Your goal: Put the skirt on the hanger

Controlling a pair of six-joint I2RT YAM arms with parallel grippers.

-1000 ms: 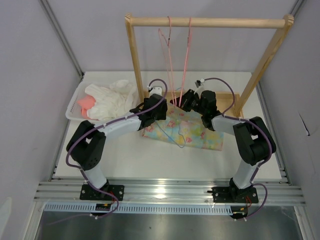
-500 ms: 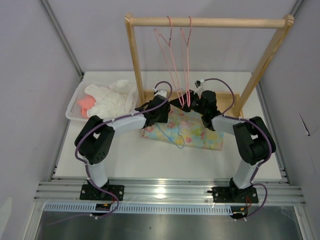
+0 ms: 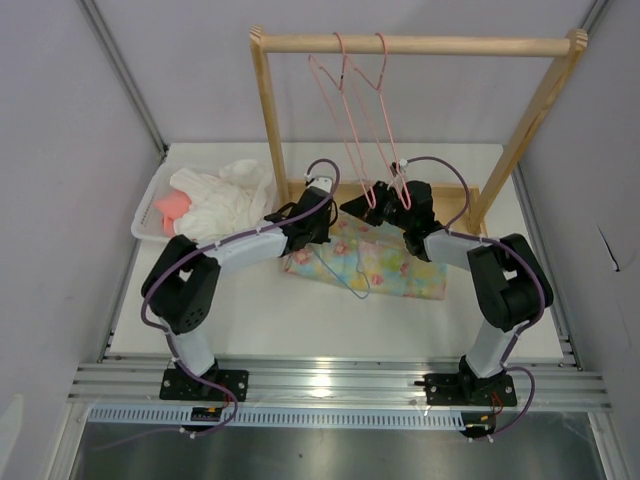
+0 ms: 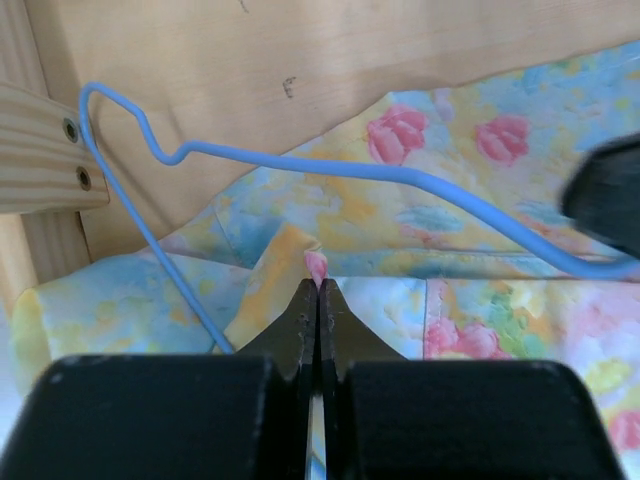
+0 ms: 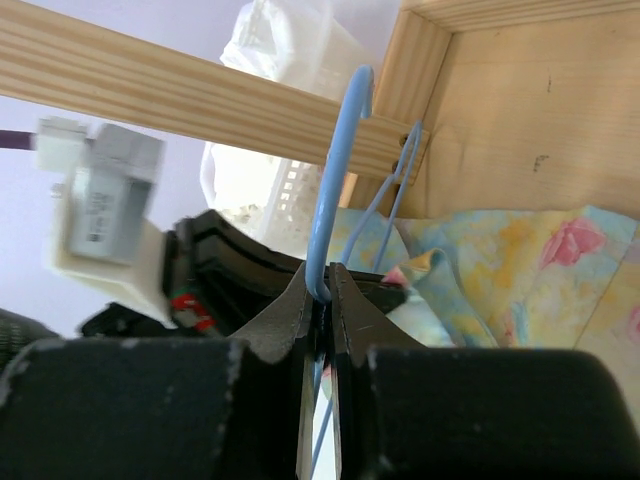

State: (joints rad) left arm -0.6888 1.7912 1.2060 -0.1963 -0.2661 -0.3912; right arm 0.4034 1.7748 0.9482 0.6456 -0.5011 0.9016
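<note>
The skirt [image 3: 392, 266], a pastel patchwork print with pink flowers, lies flat on the table under the wooden rack. The light-blue wire hanger [image 3: 341, 277] rests on it, its hook end raised towards the rack's base. My left gripper [image 3: 322, 224] is at the skirt's back left edge. In the left wrist view it [image 4: 318, 286] is shut on a small raised fold of the skirt [image 4: 480, 300], with the hanger [image 4: 400, 178] just beyond. My right gripper [image 5: 322, 286] is shut on the hanger's [image 5: 335, 170] wire near the hook, close beside the left gripper [image 5: 235, 270].
A wooden rack [image 3: 415, 44] stands at the back with two pink wire hangers [image 3: 360, 110] hanging just above both grippers. Its base board [image 4: 300, 70] lies right behind the skirt. A white basket [image 3: 146, 218] at the left holds white cloth [image 3: 225, 195] and a coral cloth [image 3: 172, 205].
My left gripper moved down and slightly towards the front at the skirt's edge and closed on a fold of it. The pink hangers swung a little. The right gripper stayed put.
</note>
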